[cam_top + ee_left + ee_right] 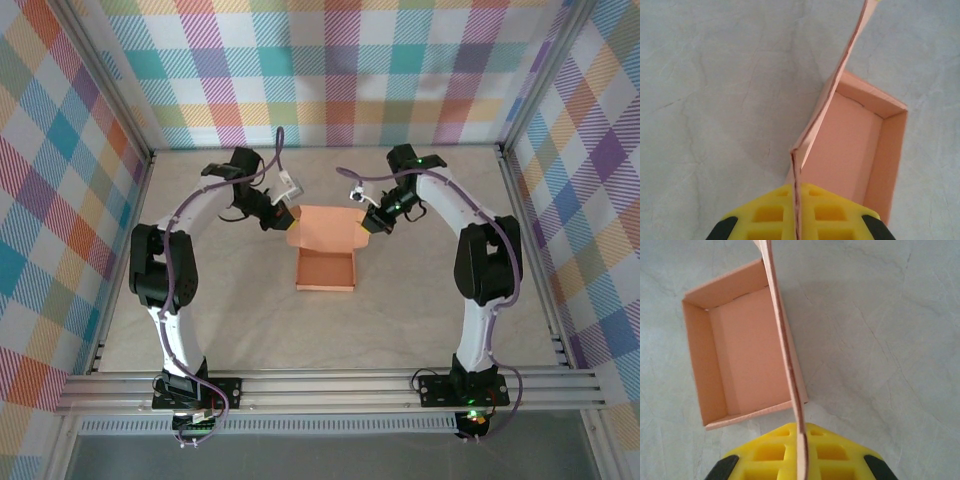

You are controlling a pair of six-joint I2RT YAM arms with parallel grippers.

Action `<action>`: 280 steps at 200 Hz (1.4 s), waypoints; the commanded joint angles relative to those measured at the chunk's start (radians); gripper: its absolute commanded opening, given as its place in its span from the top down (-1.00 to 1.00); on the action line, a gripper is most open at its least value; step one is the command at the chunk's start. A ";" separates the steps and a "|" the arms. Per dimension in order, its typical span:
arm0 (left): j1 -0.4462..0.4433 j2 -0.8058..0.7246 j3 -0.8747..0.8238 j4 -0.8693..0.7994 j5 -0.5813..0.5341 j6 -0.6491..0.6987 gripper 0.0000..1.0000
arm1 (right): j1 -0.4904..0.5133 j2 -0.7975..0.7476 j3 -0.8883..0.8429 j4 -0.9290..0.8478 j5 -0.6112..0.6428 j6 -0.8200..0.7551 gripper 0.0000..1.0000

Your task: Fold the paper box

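Left arm [155, 265], white links, black joints: base bolted at near desk edge, elbow bowed outward to left, forearm angled inward toward centre.
Left tool [284, 220], yellow fingers [765, 215]: jaws pinched tight on raised flap edge of salmon-orange card paper box [325, 270].
Right arm [488, 262]: mirror pose, elbow bowed to right.
Right tool [367, 222], yellow fingers [775, 455]: jaws pinched on opposite flap edge.

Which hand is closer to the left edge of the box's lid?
Left. The left hand is shut on that edge of the box lid. The right hand is shut on the opposite edge, across the lid.
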 commanded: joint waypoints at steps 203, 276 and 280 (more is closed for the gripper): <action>-0.338 -0.230 -0.337 0.795 -0.715 -0.931 1.00 | 0.295 -0.353 -0.459 0.840 0.832 1.222 1.00; -0.358 -0.218 -0.405 0.875 -0.759 -0.966 1.00 | 0.296 -0.328 -0.594 1.104 0.876 1.398 1.00; -0.360 -0.218 -0.411 0.885 -0.764 -0.966 1.00 | 0.296 -0.329 -0.606 1.123 0.877 1.398 1.00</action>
